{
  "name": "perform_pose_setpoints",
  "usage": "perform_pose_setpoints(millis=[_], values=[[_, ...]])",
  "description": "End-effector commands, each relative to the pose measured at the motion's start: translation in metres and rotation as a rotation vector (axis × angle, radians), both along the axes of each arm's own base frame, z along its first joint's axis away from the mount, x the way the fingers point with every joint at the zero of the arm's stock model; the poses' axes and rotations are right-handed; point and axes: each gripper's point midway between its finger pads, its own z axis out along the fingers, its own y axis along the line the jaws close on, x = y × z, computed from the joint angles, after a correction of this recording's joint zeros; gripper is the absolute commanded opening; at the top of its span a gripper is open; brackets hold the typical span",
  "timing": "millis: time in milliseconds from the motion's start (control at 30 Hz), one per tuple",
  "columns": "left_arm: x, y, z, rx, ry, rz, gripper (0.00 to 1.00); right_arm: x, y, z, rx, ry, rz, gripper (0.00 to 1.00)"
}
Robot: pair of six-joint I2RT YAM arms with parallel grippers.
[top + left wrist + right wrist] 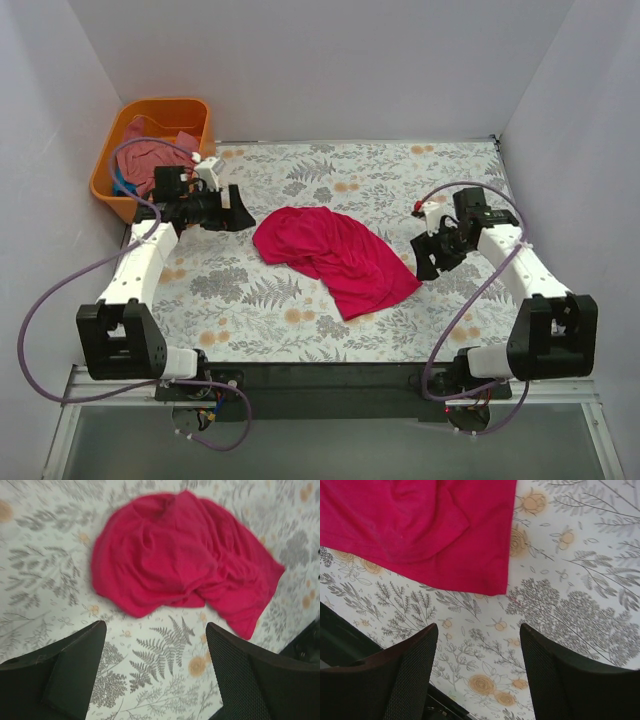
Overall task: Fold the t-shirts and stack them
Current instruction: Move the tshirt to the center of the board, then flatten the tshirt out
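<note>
Both pairs of jaws, left and right, are being held wide apart and empty, while the crumpled crimson-pink t-shirt [335,255] is being supported by the worktop [300,170] between them, touched by neither.

Robot lab booth w/ white walls [320,60], floral table [450,180].

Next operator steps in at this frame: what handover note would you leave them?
Left hand: open, empty, hovering just left of the crimson t-shirt.
Right hand: open, empty, near its right corner.
The crimson t-shirt lies crumpled on the floral cloth, touching neither hand.
The salmon t-shirt sits in the orange tub, a teal one glimpsed beside it.
Done: nothing folded or stacked.
Left: flatten and fold each, then stack.
</note>
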Motion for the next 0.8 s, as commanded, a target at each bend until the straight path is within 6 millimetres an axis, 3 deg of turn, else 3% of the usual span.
perform_pose_setpoints(millis=[0,100,167,433,533,567,633,667,767], values=[[-0.036,-0.033,-0.042,0.082,0.129,-0.207,0.80,0.004,0.015,-0.017,-0.029,0.041,0.042,0.72],[-0.037,-0.045,-0.066,0.145,0.153,-0.233,0.78,0.005,0.026,-0.034,-0.060,0.090,0.074,0.66],[-0.028,-0.048,-0.069,0.166,0.133,-0.223,0.78,0.007,0.029,-0.046,-0.086,0.115,0.069,0.62],[-0.006,-0.050,-0.121,0.317,0.173,-0.203,0.79,0.022,0.016,-0.081,-0.211,0.146,0.023,0.43],[-0.004,-0.051,-0.143,0.367,0.198,-0.200,0.80,0.027,0.009,-0.090,-0.257,0.140,0.015,0.30],[-0.003,-0.054,-0.149,0.380,0.204,-0.208,0.80,0.029,0.004,-0.094,-0.286,0.135,0.010,0.17],[0.001,-0.053,-0.163,0.408,0.225,-0.192,0.78,0.034,-0.001,-0.094,-0.317,0.117,0.007,0.01],[0.002,-0.051,-0.168,0.433,0.231,-0.183,0.76,0.038,-0.007,-0.092,-0.347,0.097,0.001,0.01],[0.001,-0.042,-0.172,0.490,0.259,-0.181,0.47,0.055,-0.023,-0.080,-0.431,0.015,-0.002,0.01]])
